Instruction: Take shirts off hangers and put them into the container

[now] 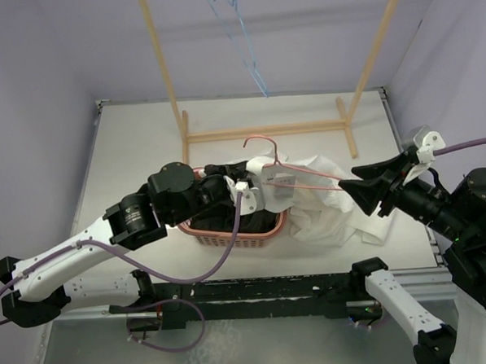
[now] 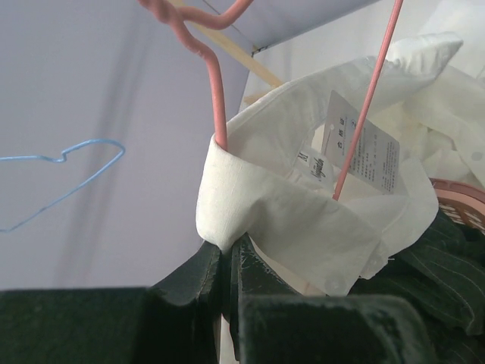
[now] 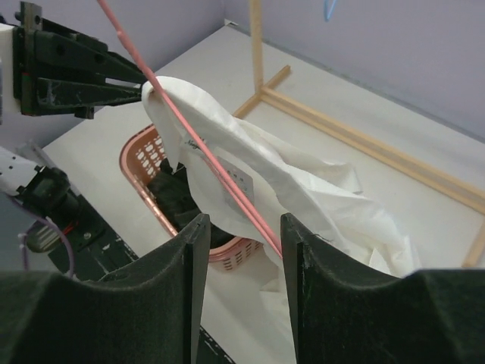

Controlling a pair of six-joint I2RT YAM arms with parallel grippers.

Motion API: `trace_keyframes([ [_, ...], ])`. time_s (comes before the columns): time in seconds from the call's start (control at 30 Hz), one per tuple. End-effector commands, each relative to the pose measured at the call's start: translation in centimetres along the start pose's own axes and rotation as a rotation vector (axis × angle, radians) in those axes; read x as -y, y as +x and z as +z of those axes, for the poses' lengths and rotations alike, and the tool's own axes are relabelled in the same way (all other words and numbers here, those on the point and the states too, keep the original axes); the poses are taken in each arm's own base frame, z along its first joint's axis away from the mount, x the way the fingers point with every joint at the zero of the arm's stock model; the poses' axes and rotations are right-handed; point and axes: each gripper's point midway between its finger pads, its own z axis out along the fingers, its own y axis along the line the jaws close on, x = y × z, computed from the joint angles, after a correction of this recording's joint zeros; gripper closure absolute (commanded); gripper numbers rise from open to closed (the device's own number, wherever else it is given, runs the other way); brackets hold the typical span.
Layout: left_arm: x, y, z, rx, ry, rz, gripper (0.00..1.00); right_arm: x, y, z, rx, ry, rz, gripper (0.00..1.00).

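The white shirt (image 1: 334, 206) lies half over the right rim of the pink container (image 1: 229, 236), spilling onto the table. Its collar (image 2: 288, 212) is pinched in my shut left gripper (image 2: 227, 246) above the container. The pink hanger (image 1: 266, 148) is still threaded through the collar, its hook up. One of its wires (image 3: 204, 152) runs between the fingers of my right gripper (image 3: 242, 224), which stands open, the wire close to the right finger. The black shirt (image 3: 170, 193) lies inside the container (image 3: 140, 163). The bare light blue hanger (image 1: 239, 35) hangs from the rack.
The wooden rack (image 1: 265, 132) stands behind the container, with its poles rising at left and right. Purple walls close in the back and sides. A black and white rail runs along the near table edge.
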Motion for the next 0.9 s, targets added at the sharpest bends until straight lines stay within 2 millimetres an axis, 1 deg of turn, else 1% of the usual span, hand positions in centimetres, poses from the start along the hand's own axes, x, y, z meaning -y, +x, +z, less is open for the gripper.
trace_keyframes([
  [0.0,-0.4,-1.9,-1.2,0.071,0.023,-0.057,1.00,-1.6,0.1,0.4,-0.017,-0.114,-0.017,0.56],
  [0.17,-0.1,-2.1,-0.8,0.069,0.049,-0.064,1.00,-1.6,0.4,1.1,-0.034,-0.134,-0.009,0.56],
  [0.3,0.0,-2.6,-0.8,0.078,0.073,-0.072,1.00,-1.5,1.1,1.7,-0.057,-0.155,0.004,0.59],
  [0.4,0.2,-3.0,-0.8,0.078,0.102,-0.076,1.00,-1.4,1.9,2.2,-0.080,-0.163,0.013,0.63],
  [0.53,0.1,-3.6,-0.8,0.084,0.124,-0.081,1.00,-1.0,2.8,2.7,-0.105,-0.160,0.023,0.64],
  [0.7,-0.2,-4.0,-0.8,0.093,0.121,-0.084,1.00,-1.0,3.5,3.0,-0.121,-0.172,0.033,0.65],
  [0.73,-0.2,-4.0,-0.9,0.094,0.120,-0.085,1.00,-1.0,3.5,3.1,-0.121,-0.172,0.031,0.67],
  [0.8,-0.2,-4.1,-0.7,0.094,0.120,-0.085,1.00,-1.1,3.5,3.1,-0.122,-0.183,0.031,0.75],
  [0.87,-0.2,-4.0,-0.5,0.088,0.119,-0.087,1.00,-1.2,3.5,3.0,-0.120,-0.186,0.030,0.88],
])
